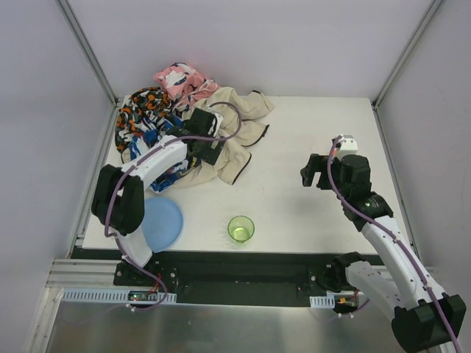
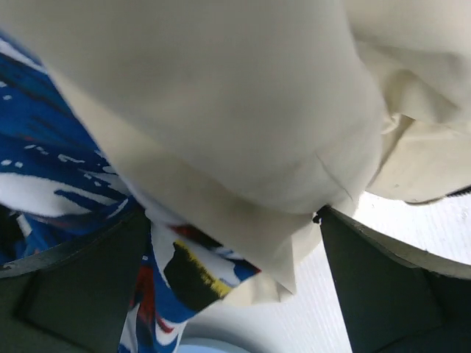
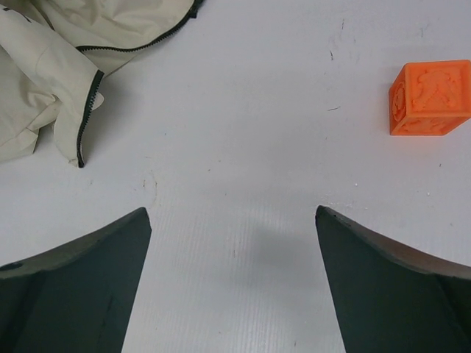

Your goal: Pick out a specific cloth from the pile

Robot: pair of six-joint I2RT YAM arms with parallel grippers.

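Your left pincer [image 2: 234, 220] is spread wide over the beige garment [image 2: 221, 110], with its folds between the jaws but nothing pinched. Your right pincer [image 3: 234, 279] is spread too, hanging above the counter [image 3: 243, 162]. The teal cloth shows in no view. It is probably buried in the pile [image 1: 176, 118] at upper left, so the whole pick is still to do. The pile shows four garments: the beige one, one pink piece [image 1: 182, 79], one orange-black-white piece [image 1: 140, 110] and one blue-white piece [image 2: 44, 147]. There is also one blue plate [image 1: 165, 224], one green cup [image 1: 241, 229] and one orange block [image 3: 430, 98].

Bright, even light; soft shadows.
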